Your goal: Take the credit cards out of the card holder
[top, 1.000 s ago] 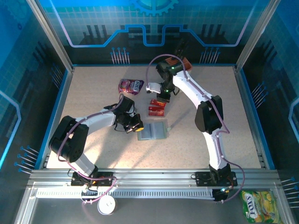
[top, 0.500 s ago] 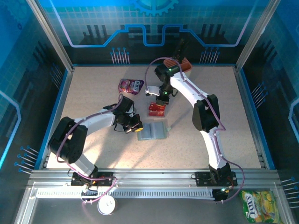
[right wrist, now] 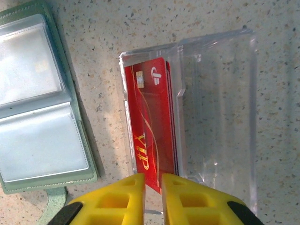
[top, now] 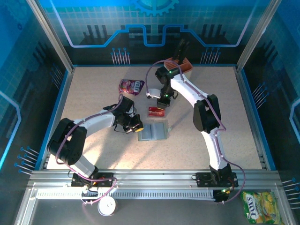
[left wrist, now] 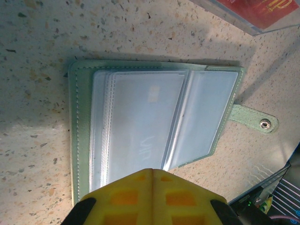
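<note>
The sage-green card holder (top: 153, 132) lies open on the table, its clear sleeves (left wrist: 154, 117) looking empty and its snap tab (left wrist: 255, 121) out to the side. My left gripper (top: 137, 127) is shut, its yellow tips (left wrist: 153, 171) resting on the holder's near edge. Red credit cards (top: 156, 111) stand on edge in a clear plastic tray (right wrist: 220, 108); the front one reads "VIP" (right wrist: 152, 126). My right gripper (right wrist: 153, 180) hovers over that card's end, its jaws slightly parted with a visible gap. The holder (right wrist: 37, 103) lies just beside the tray.
A purple snack pouch (top: 131, 86) lies at the back left. A brown block (top: 180, 63) stands at the back edge behind the right arm. A yellow candy bag (top: 261, 206) lies outside the frame rail at the bottom right.
The right gripper has brought a red card down onto the stack in the tray and its jaws have parted a little. The left arm has stayed on the holder.
</note>
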You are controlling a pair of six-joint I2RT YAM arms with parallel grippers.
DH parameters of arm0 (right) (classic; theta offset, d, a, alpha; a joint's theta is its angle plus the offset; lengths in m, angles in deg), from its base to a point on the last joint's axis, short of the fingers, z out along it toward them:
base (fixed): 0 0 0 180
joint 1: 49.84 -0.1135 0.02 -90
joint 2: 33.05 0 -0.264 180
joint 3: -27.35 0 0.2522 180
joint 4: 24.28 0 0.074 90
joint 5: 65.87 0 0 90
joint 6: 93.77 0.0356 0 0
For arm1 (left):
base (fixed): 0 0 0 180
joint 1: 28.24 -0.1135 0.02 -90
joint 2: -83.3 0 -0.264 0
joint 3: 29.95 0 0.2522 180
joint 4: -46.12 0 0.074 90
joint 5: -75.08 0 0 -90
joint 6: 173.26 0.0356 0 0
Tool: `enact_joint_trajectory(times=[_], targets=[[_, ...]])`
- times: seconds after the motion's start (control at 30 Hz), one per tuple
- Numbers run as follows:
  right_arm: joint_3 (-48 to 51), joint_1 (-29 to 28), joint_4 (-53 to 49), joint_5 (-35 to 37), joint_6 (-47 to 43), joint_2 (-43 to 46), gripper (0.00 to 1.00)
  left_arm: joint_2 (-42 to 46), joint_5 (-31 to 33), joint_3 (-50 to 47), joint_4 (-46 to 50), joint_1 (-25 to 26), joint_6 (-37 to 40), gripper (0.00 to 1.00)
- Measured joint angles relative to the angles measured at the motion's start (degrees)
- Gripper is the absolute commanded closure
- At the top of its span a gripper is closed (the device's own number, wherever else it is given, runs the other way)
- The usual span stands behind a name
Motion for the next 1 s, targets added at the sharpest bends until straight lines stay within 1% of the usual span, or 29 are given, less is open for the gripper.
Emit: enact_joint_trajectory(times=[0.2,0.47,0.73,1.0], targets=[[7.7,-0.2,4.7,0.2,3.6,6.7,0.79,0.0,0.0,0.0,0.0,0.0,0.0,0.96],[20.9,-1.9,15.3,0.1,14.4,17.4,0.78,0.0,0.0,-0.1,-0.2,0.0,0.2,0.96],[35.5,-5.4,27.5,0.2,32.6,24.2,0.76,-0.2,0.0,-0.8,-1.2,-0.3,0.4,0.96],[45.0,-9.1,37.8,0.1,50.2,29.0,0.76,-2.1,0.0,-0.9,-2.1,-1.0,1.0,0.96]])
